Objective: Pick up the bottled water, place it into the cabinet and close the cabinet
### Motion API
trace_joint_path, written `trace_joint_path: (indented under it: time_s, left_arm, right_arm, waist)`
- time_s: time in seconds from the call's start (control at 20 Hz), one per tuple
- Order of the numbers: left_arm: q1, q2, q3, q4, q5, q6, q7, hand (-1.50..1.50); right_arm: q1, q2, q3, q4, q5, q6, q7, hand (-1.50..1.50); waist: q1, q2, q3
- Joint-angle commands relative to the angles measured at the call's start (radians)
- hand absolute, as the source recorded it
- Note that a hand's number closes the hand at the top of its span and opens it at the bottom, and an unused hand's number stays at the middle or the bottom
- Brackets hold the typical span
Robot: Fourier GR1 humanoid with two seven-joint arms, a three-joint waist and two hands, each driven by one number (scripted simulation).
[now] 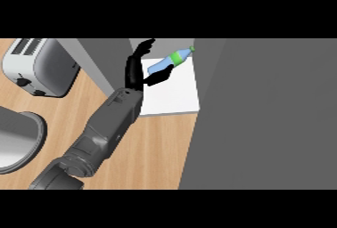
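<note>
Bottle inside the cabinet [263, 111]
My left hand [139, 71] is open and has let go of the bottled water [170, 60], lying tilted on the white shelf [174, 95].

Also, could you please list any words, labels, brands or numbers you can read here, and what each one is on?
None can be read.
Bottled water by the left robot hand: green label band, no legible text.
Toaster: no visible markings.
Cabinet: plain grey.

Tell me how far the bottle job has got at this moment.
Picked up: the bottled water is off the counter, tilted, let go by the open left hand. Placed: it lies on the cabinet's white shelf. Left: close the grey cabinet door.
</note>
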Motion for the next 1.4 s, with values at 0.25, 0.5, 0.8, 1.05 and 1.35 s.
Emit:
trace_joint_path:
  time_s: [0.25, 0.5, 0.8, 1.05, 1.35]
  left_arm:
    - [0.043, -0.004, 0.030, -0.107, 0.109, -0.278, -0.124, 1.50]
    - [0.089, -0.004, -0.019, -0.170, 0.169, -0.406, -0.105, 1.50]
    - [0.194, 0.026, -0.046, -0.310, 0.214, -0.609, -0.019, 1.50]
    - [0.385, 0.008, -0.131, -0.564, 0.253, -0.578, 0.053, 1.50]
    - [0.598, 0.042, -0.196, -0.899, 0.275, -0.517, 0.133, 1.50]
  right_arm:
    - [0.021, -0.032, 0.020, -0.082, 0.023, 0.001, 0.056, -1.50]
    - [0.035, -0.022, 0.043, -0.083, 0.076, -0.034, 0.051, -1.50]
    - [0.066, -0.077, -0.038, -0.114, 0.028, -0.031, 0.028, -1.50]
    - [0.075, -0.087, -0.016, -0.131, 0.073, -0.061, 0.062, -1.50]
    - [0.051, -0.105, 0.003, -0.104, 0.065, -0.044, 0.055, -1.50]
  waist:
    - [0.019, -0.012, 0.001]
    - [0.031, -0.021, 0.002]
    - [0.072, -0.031, 0.003]
    - [0.092, -0.041, 0.003]
    - [0.101, -0.040, 0.003]
